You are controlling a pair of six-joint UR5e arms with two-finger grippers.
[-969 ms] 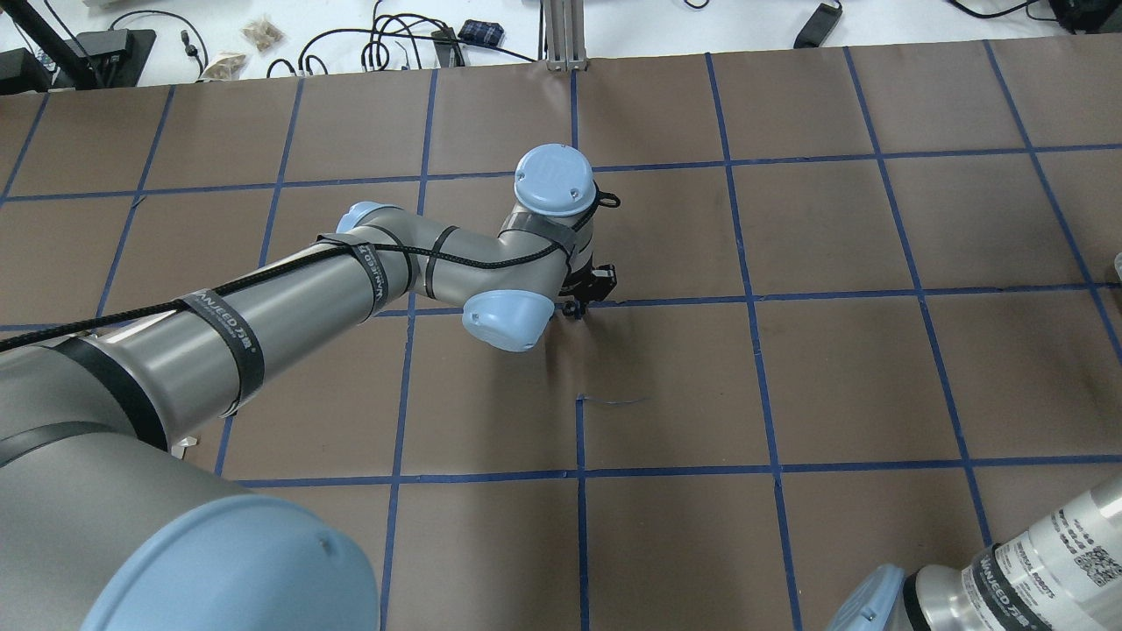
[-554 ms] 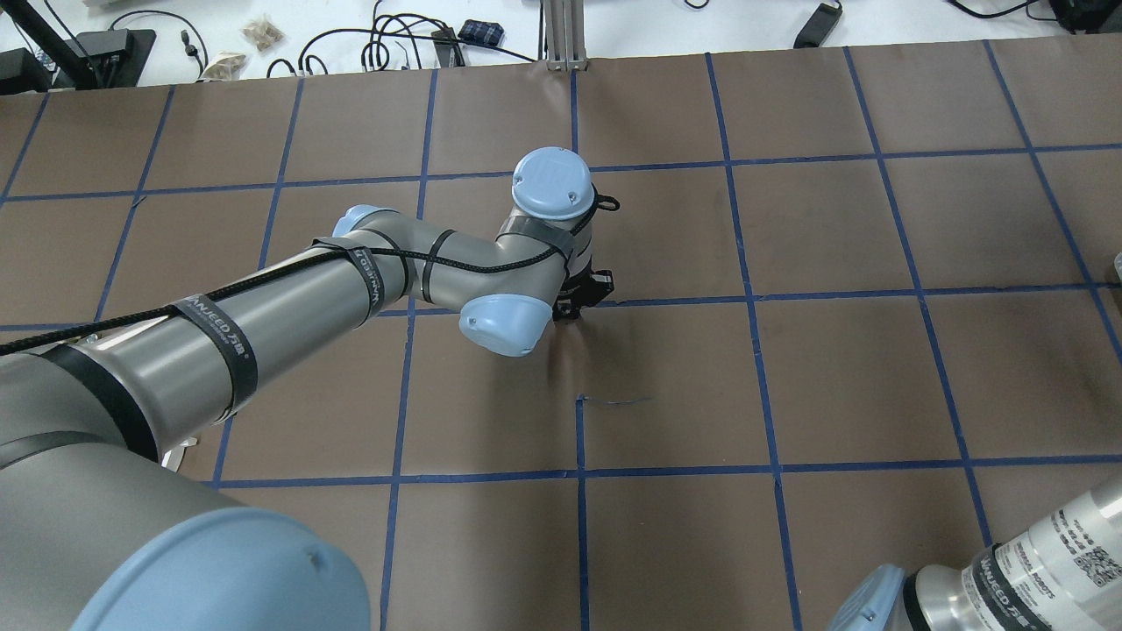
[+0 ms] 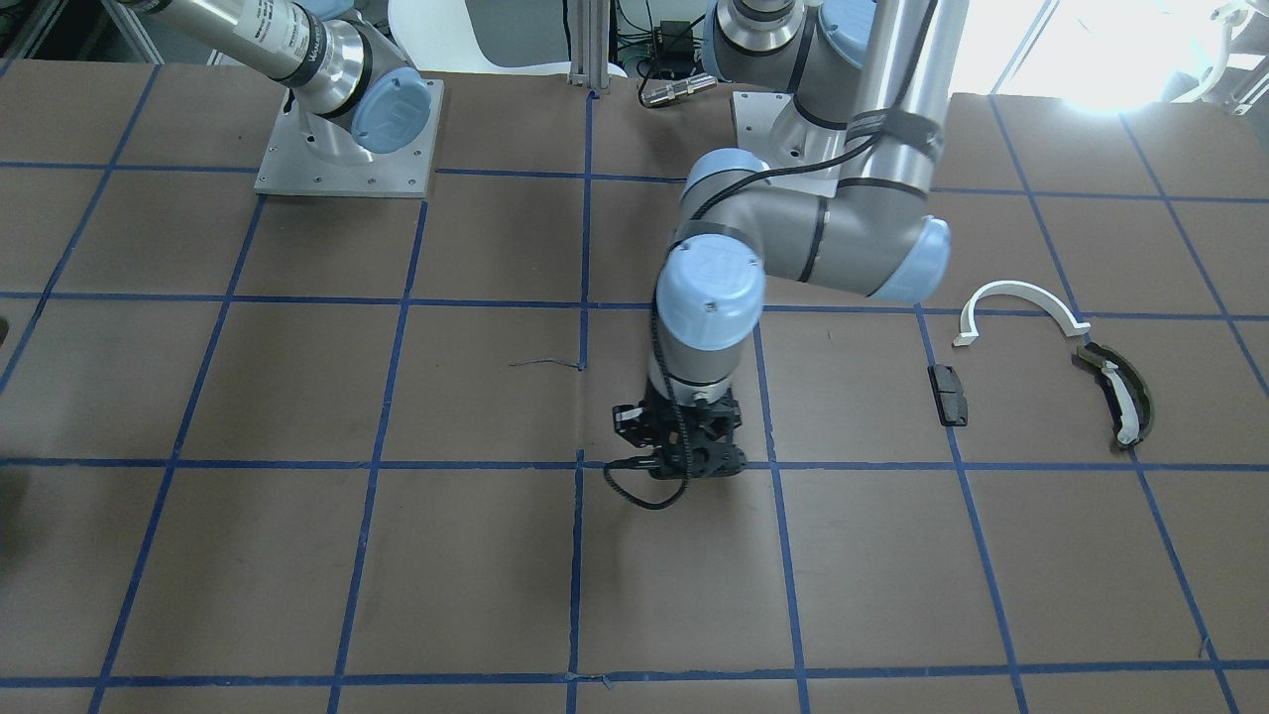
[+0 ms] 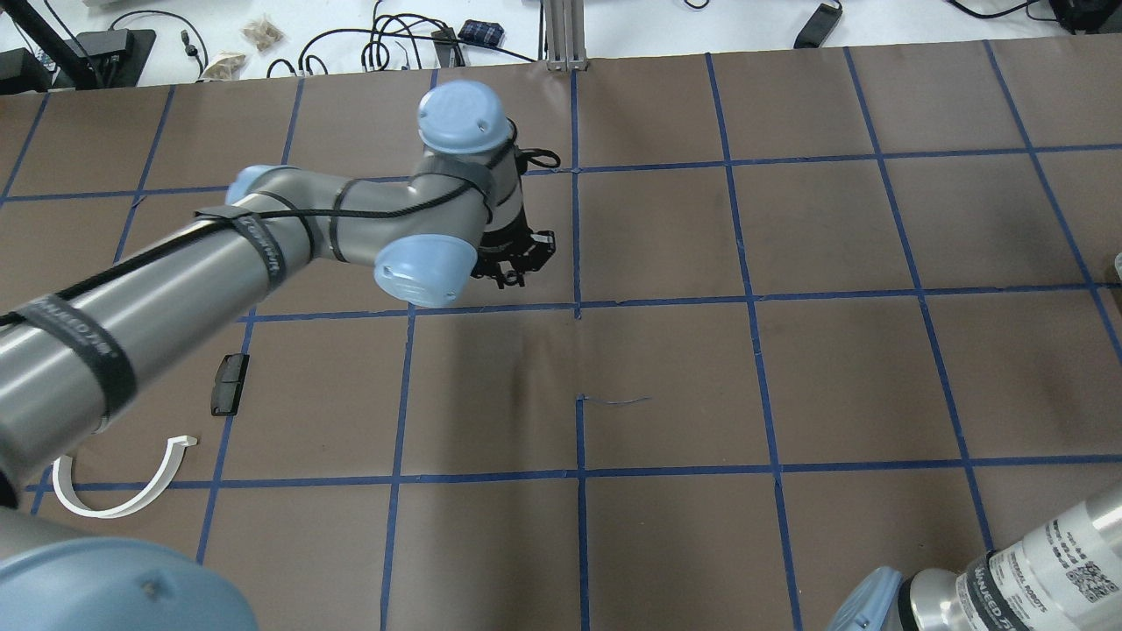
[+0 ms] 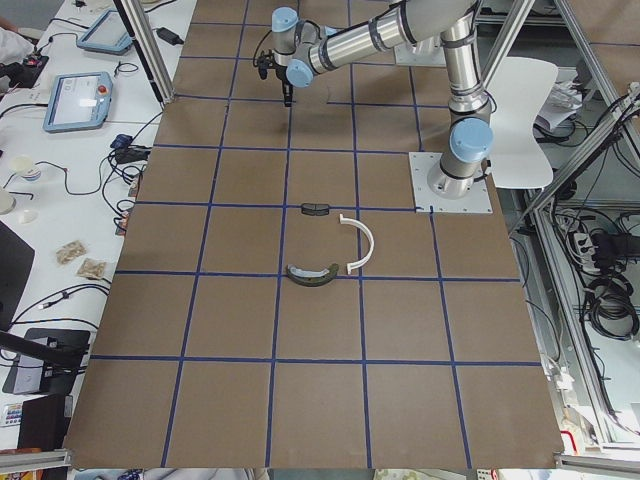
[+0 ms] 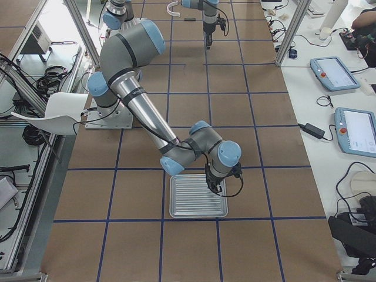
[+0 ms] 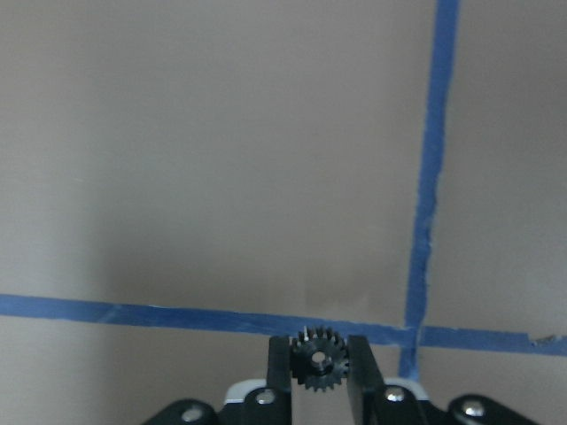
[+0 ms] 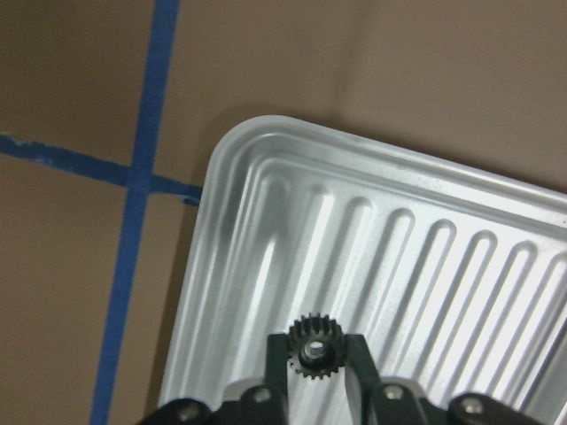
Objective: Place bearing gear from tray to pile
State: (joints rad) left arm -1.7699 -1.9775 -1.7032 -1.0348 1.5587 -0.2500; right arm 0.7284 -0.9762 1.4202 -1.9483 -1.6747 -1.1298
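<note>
At the near left, the pile (image 5: 372,243) lies loose on bare brown paper: white half-ring (image 3: 1021,289), black block (image 3: 947,394) and olive curved piece (image 3: 1138,402), none touching. Farther out, well apart from it, the left gripper (image 7: 317,350) hangs over a blue tape crossing, its fingers pinching a bearing gear (image 7: 314,363). At the right end, the right gripper (image 8: 316,345) pinches a second gear (image 8: 310,347) just inside a corner of the ribbed tray (image 8: 399,221).

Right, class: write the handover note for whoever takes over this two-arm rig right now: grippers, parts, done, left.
Left gripper: shut on a bearing gear, above the table, away from the pile.
Right gripper: shut on a second gear, over the tray.
Pile: white arc, olive piece, black block, on the robot's left side.
Done: no gear seen at the pile.
Left: carry both gears there and release.
</note>
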